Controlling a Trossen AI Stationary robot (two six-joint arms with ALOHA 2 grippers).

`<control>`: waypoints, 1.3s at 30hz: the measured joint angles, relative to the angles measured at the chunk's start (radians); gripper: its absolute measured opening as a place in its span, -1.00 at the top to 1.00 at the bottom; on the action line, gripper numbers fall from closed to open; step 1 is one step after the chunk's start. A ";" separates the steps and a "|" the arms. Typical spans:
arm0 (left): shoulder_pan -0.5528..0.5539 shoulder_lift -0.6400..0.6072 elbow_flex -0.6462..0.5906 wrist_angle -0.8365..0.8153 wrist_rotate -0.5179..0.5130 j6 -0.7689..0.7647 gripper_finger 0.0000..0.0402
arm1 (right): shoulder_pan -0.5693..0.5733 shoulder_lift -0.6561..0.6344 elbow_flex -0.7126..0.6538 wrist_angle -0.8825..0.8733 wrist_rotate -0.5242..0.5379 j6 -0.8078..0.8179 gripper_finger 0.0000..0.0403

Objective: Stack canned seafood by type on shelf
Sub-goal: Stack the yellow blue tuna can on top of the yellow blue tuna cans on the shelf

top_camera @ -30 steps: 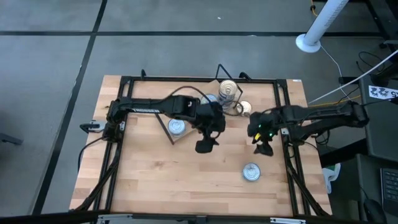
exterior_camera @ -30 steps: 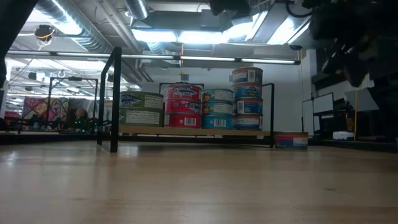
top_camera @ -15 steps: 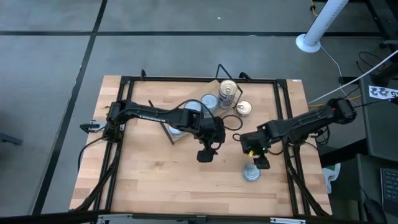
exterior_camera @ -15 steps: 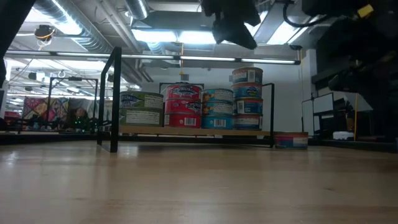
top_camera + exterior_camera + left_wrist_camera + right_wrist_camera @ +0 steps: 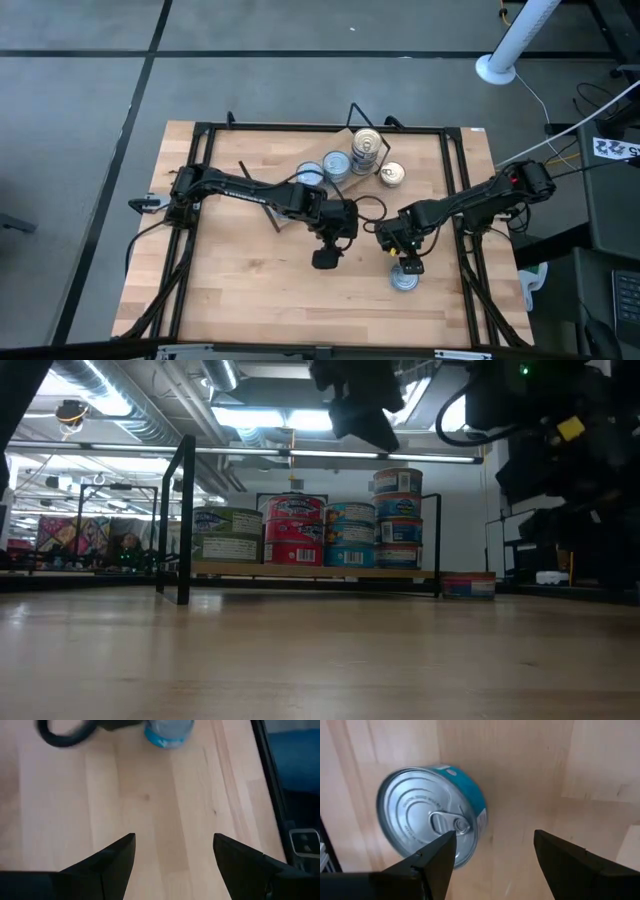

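- Right claw [image 5: 408, 263]: fingers spread apart, nothing between them, hovering over the front right part of the tabletop [image 5: 230, 290].
- Just in front of and below it: a loose tin [image 5: 404, 279] lying flat on the wood, silver pull-tab lid up, blue label round the side.
- In the right wrist view: the same tin [image 5: 431, 824] sits off to one side of the gap, partly behind one finger [image 5: 427, 865], not yet centred between the pair.
- Round and flat, so no long axis to line up with; only the offset matters, a small sideways shift before lowering, by my reading.
- Left claw [image 5: 325, 259]: also spread wide and empty, hanging over the middle of the tabletop, farther from the tin than the right one; tin [image 5: 169, 731] seen well ahead of its fingers.
- Right arm clearly the nearer, so likely the one to pick up.
- Farther back: shelf [image 5: 315, 572] holding stacked tins [image 5: 350, 520] sorted by label colour.
- One more tin [image 5: 468, 586] stands on the wood just beside the shelf's end.
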 joint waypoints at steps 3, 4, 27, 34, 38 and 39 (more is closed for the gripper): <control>-0.015 0.000 0.000 -0.048 0.001 -0.007 -0.31 | 0.000 0.023 0.000 0.011 0.004 -0.001 -0.32; -0.020 0.000 0.000 -0.068 0.001 -0.015 -0.31 | 0.000 0.027 0.000 0.011 0.004 -0.003 -0.32; -0.061 0.000 0.000 -0.159 -0.085 -0.050 -0.31 | 0.000 0.034 0.000 -0.014 -0.059 -0.047 -0.32; -0.061 0.000 0.000 -0.159 -0.085 -0.051 -0.31 | 0.000 0.035 0.000 -0.029 -0.068 -0.083 -0.32; -0.061 0.000 0.000 -0.159 -0.085 -0.051 -0.31 | 0.001 0.041 -0.008 -0.013 -0.047 -0.105 -0.32; -0.061 0.000 0.000 -0.159 -0.085 -0.051 -0.31 | 0.001 0.040 -0.012 -0.008 -0.049 -0.106 -0.32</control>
